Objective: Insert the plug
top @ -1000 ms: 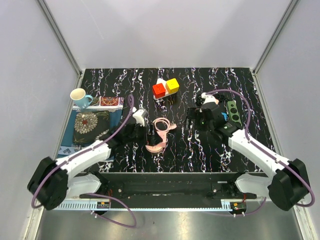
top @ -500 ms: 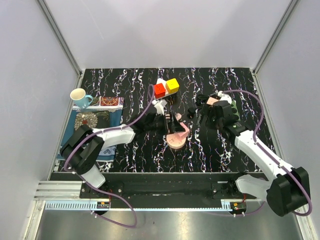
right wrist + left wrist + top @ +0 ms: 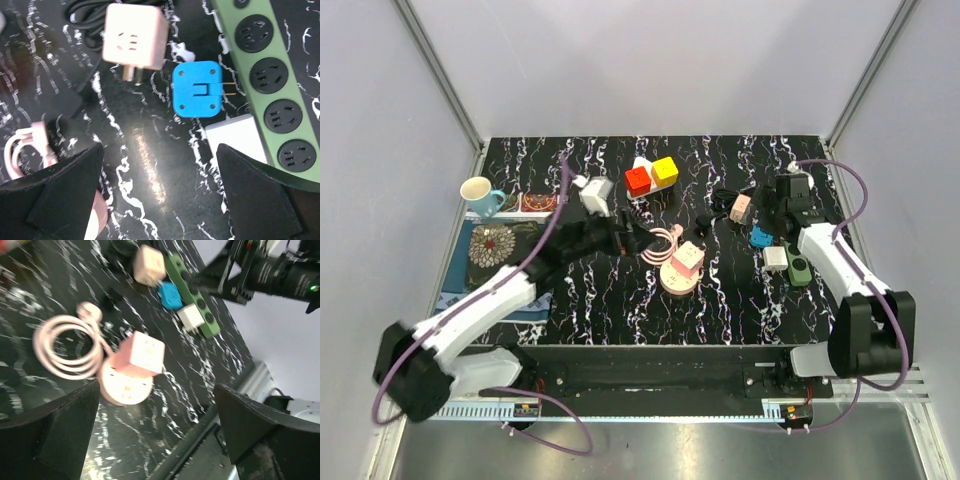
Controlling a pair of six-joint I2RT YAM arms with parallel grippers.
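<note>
No legible text, brand, number or sign in any view. Faint white print on right arm (image 3: 280,277), beyond green power strip (image 3: 192,295): too blurred to read.

Black marbled tabletop (image 3: 720,305); pale grey walls (image 3: 650,60) around.

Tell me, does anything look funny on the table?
Yes. The pink cube sits off-centre on the round pink disc, and the blue plug lies loose beside the green strip, its prongs bare.
</note>
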